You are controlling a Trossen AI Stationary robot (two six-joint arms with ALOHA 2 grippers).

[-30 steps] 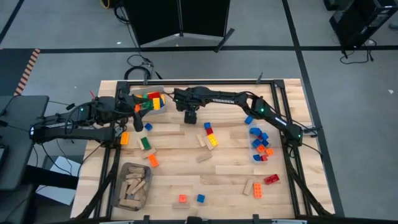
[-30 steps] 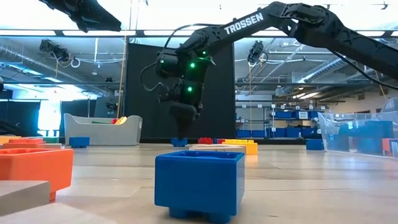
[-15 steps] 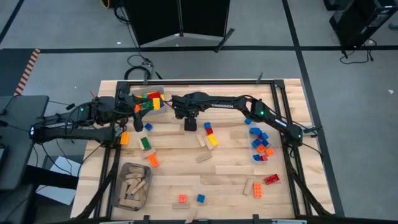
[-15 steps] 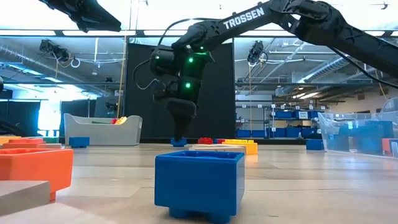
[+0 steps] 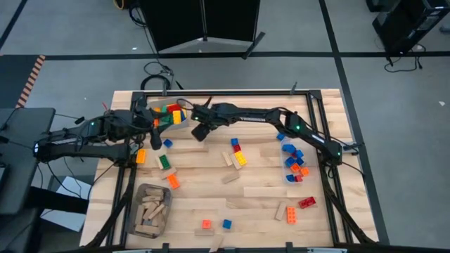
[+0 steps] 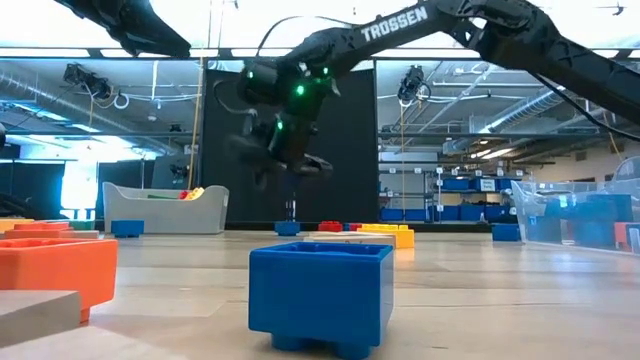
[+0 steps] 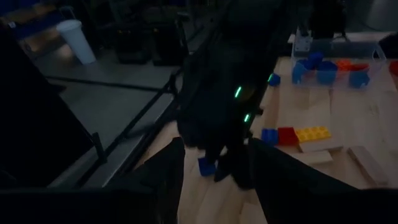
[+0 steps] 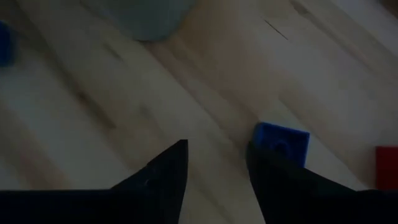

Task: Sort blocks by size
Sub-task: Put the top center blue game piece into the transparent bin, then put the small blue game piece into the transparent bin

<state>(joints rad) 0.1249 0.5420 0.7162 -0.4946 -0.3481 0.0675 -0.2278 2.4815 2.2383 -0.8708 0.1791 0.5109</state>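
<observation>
1. The right gripper (image 5: 199, 131) is seen raised above the table (image 5: 260, 193), fingers parted, nothing held.
2. A small blue block (image 8: 281, 143) is seen lying on the wood just beside its fingertips.
3. The left gripper (image 5: 156, 121) is parked near the grey bin (image 5: 177, 125); its fingers are apart, empty.

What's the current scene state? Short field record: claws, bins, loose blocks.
right claw: raised above the table, beside the grey plastic bin; fingers apart, nothing between them
left claw: at the grey bin's opposite side; fingers apart
grey bin contents: mixed coloured studded bricks
dark-walled bin: tan wooden pieces
clear plastic bin: blue and orange bricks
loose: bricks and wooden pieces scattered over the wooden table
nearest to right claw: small blue square brick
</observation>
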